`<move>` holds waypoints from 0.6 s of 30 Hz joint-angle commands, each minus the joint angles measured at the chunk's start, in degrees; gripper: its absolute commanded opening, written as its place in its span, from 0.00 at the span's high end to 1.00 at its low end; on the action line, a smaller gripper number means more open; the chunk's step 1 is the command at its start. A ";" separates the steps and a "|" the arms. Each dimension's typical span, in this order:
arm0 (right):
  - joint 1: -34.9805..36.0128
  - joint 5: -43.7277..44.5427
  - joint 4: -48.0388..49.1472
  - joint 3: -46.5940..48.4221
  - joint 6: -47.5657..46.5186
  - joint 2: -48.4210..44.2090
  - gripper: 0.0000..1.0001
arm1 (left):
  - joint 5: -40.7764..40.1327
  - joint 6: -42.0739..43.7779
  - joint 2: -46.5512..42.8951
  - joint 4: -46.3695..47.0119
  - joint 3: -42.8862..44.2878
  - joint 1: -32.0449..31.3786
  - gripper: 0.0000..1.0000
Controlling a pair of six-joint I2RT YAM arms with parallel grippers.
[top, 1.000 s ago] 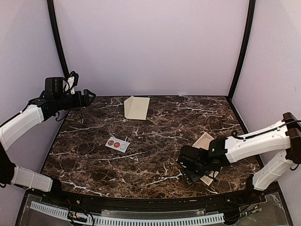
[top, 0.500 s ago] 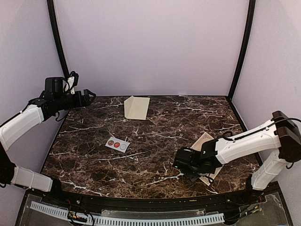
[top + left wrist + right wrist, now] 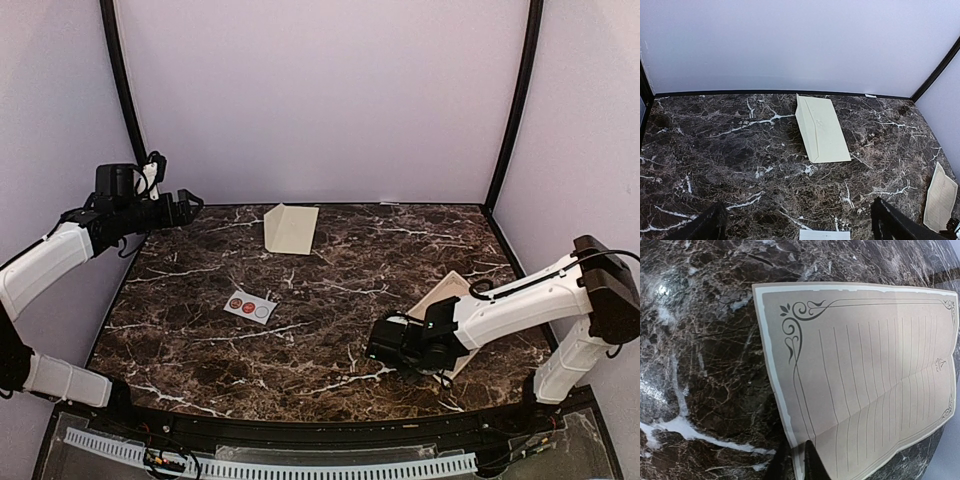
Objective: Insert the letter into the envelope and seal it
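Note:
The tan letter (image 3: 865,370), with a dark ornamental border and ruled lines, lies at the table's right (image 3: 445,296); its far end also shows in the left wrist view (image 3: 940,197). My right gripper (image 3: 799,465) is shut on the letter's near edge, one finger above the sheet and one below. From above, that gripper (image 3: 385,350) sits at the letter's left end. The cream envelope (image 3: 291,228) lies at the back centre with its flap open (image 3: 822,127). My left gripper (image 3: 190,205) hangs open, high at the far left (image 3: 799,206), with nothing between its fingers.
A small white sticker sheet (image 3: 250,306) with round seals lies left of centre; its top edge shows at the bottom of the left wrist view (image 3: 825,234). Black frame posts (image 3: 512,110) and lilac walls enclose the dark marble table (image 3: 330,330).
My right gripper turned a little and closed on the letter's edge; the letter shifted with it. The left arm stayed still.

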 commanded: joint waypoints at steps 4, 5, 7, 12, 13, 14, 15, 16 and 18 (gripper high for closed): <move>0.37 2.03 0.59 1.65 1.17 -1.49 1.00 | -0.35 0.43 -1.22 -0.07 -0.56 0.07 0.01; 0.28 1.11 1.50 1.67 0.60 -2.44 1.00 | -0.29 0.38 -1.22 -0.01 -0.61 0.09 0.01; -0.02 -1.64 4.09 1.87 -0.41 -4.13 1.00 | -0.01 0.27 -1.29 0.19 -0.75 0.05 0.01; -3.76 -7.27 9.12 3.31 -1.62 -9.08 1.00 | 1.78 -0.15 -1.22 0.79 -1.08 0.09 0.01; -5.30 -8.25 9.49 3.71 -1.80 -9.92 1.00 | 2.08 -0.24 -1.22 0.85 -1.18 0.05 0.01; -7.17 -9.49 9.83 4.08 -2.18 -10.78 0.95 | 2.20 -0.31 -1.27 1.01 -1.26 0.07 0.01; -9.15 -10.69 10.12 4.51 -2.71 -11.50 0.85 | 2.51 -0.48 -1.24 1.14 -1.33 0.05 0.01; -11.24 -11.52 10.40 4.87 -3.10 -12.09 0.73 | 2.72 -0.56 -1.29 1.28 -1.34 0.07 0.01; -15.53 -13.52 10.76 5.62 -3.93 -13.28 0.50 | 3.47 -0.81 -1.24 1.53 -1.49 0.09 0.01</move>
